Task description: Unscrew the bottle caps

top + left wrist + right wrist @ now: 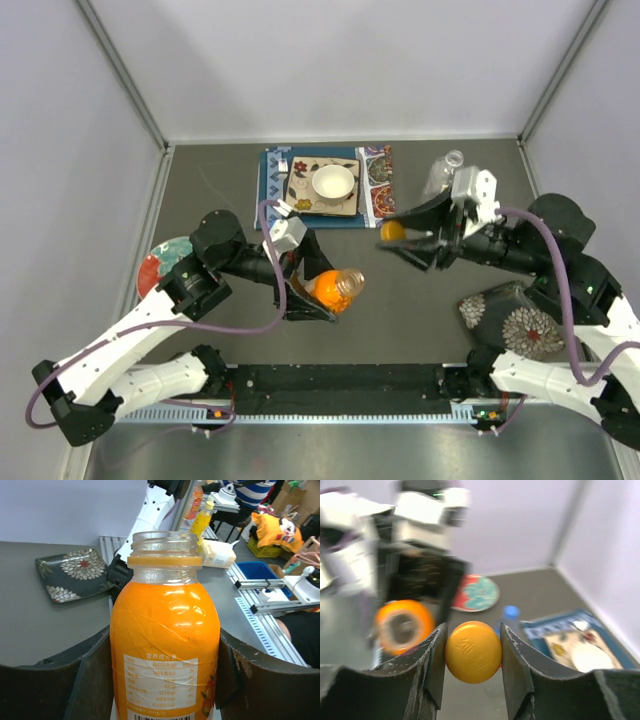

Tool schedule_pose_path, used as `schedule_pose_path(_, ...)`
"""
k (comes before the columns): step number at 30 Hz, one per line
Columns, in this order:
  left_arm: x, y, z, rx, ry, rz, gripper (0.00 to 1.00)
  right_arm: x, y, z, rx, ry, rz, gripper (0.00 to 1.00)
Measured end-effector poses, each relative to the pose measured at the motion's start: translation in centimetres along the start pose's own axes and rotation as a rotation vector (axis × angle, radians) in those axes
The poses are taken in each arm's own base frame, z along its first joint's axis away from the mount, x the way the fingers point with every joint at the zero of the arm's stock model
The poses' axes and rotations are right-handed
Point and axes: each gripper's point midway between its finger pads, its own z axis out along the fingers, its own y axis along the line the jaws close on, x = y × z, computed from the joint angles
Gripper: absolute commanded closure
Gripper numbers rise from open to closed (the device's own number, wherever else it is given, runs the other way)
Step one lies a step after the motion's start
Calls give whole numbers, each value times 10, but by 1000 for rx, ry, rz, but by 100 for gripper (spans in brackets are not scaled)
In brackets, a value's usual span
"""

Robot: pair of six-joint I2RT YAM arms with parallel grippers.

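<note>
My left gripper [322,290] is shut on an orange juice bottle [337,288], its jaws pressed against both sides of the body [165,645]. The bottle's neck [164,542] is open, with only an orange ring below the thread. My right gripper [402,236] is shut on the orange bottle cap [391,232], held clear of the bottle and off to its right. In the right wrist view the cap [473,651] sits with its round top facing the camera between both fingers, with the bottle [404,626] blurred behind on the left. A blue cap [510,611] shows on a bottle farther back.
A white bowl [333,182] stands on a patterned plate and blue mat [375,185] at the back. A clear bottle [442,173] lies behind the right gripper. A red and teal plate [160,262] lies at the left, a dark floral plate [515,320] at the right.
</note>
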Motion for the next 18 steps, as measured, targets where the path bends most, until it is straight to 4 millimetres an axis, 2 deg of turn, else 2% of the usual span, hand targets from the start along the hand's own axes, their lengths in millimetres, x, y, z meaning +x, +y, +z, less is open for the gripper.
schedule_pose_path(2, -1, -1, -4, -31, -6, 18, 65, 2, -40, -9, 249, -7, 17, 100)
schedule_pose_path(4, -3, -3, -7, -54, -15, 38, 65, 18, -76, -15, 455, 19, 54, 100)
schedule_pose_path(6, -5, -4, -10, -75, -25, 59, 65, 56, -110, -21, 652, 90, 111, 100)
schedule_pose_path(8, -7, -5, -13, -96, -34, 74, 66, 109, -134, -24, 798, 204, 172, 100)
schedule_pose_path(9, -7, -5, -14, -109, -38, 83, 66, 144, -146, -26, 874, 273, 210, 100)
schedule_pose_path(10, -7, -5, -15, -117, -39, 86, 66, 171, -152, -29, 919, 334, 235, 100)
schedule_pose_path(12, -5, -4, -18, -140, -39, 88, 66, 241, -161, -39, 1017, 478, 284, 100)
schedule_pose_path(14, -2, -1, -19, -160, -34, 89, 65, 303, -156, -59, 1085, 603, 316, 100)
schedule_pose_path(16, 2, 1, -21, -175, -26, 81, 64, 341, -150, -79, 1135, 683, 353, 100)
schedule_pose_path(18, 8, 4, -23, -198, -19, 76, 64, 363, -156, -95, 1205, 711, 410, 100)
